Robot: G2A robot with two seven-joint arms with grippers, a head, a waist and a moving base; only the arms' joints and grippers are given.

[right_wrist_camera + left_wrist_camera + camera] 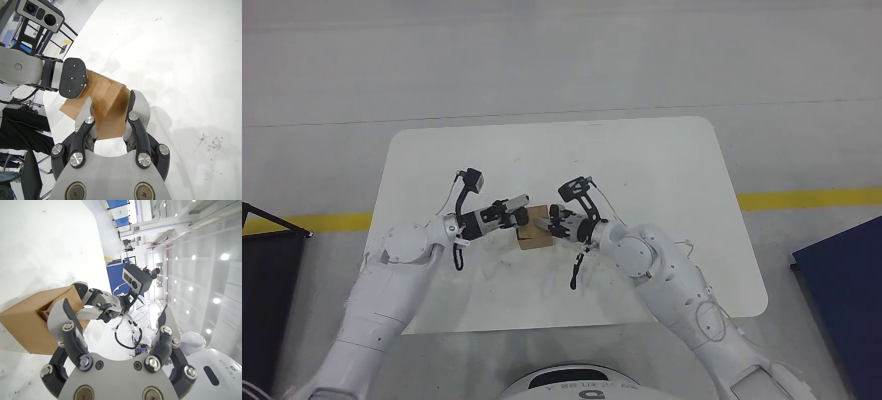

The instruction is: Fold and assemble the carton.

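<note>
left claw (115,304) spread wide: one finger (63,313) presses the open end of the carton (24,321), the other stands well off the carton. right claw (112,99) half closed, its pads standing apart astride the carton's opposite end. the carton rests on the counter (662,180), between both claws.

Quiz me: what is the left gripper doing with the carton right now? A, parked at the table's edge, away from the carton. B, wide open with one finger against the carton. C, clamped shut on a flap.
B: the left wrist view shows the left gripper wide open, with one of its fingers against the open end of the carton and the other finger well clear of it.
</note>
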